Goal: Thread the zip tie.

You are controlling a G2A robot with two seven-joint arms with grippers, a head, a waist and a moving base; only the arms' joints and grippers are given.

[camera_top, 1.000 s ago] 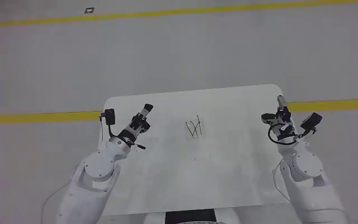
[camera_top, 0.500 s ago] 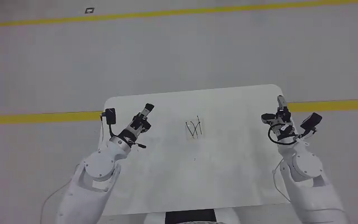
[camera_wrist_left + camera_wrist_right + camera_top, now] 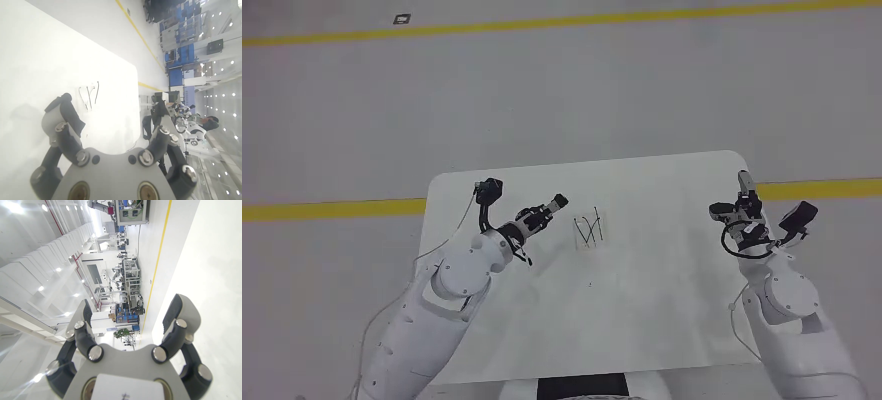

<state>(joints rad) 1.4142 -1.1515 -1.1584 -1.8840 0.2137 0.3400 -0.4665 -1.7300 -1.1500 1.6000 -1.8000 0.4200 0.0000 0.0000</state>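
The left gripper (image 3: 558, 202) (image 3: 112, 100) is hovering just beside the zip ties (image 3: 589, 229) (image 3: 88, 96), on their left, with its tip pointing toward them. Its two fingers (image 3: 66, 106) are standing spread wide and are holding nothing. One finger is sitting low over the white table (image 3: 662, 290) (image 3: 37, 56), near the ties but not touching them. Behind it, the left wrist is angling in toward the ties, and the forearm is running back diagonally to the near-left, away from them, so the arm is lying stretched out low across the table.

The right gripper (image 3: 745, 182) (image 3: 131, 301) is hanging well apart from the zip ties, far to their right, over the table's edge. Its fingers (image 3: 86, 311) are also spread apart, with nothing between them, and they are pointing away from the robot. The right forearm is folding back toward the body, keeping the elbow tucked in and the wrist raised.

The zip ties themselves are lying flat as a small loose bundle of thin black strips, some crossing one another, their heads toward the far side. They are perhaps resting on a small pale sheet, though its outline is too faint to be sure.
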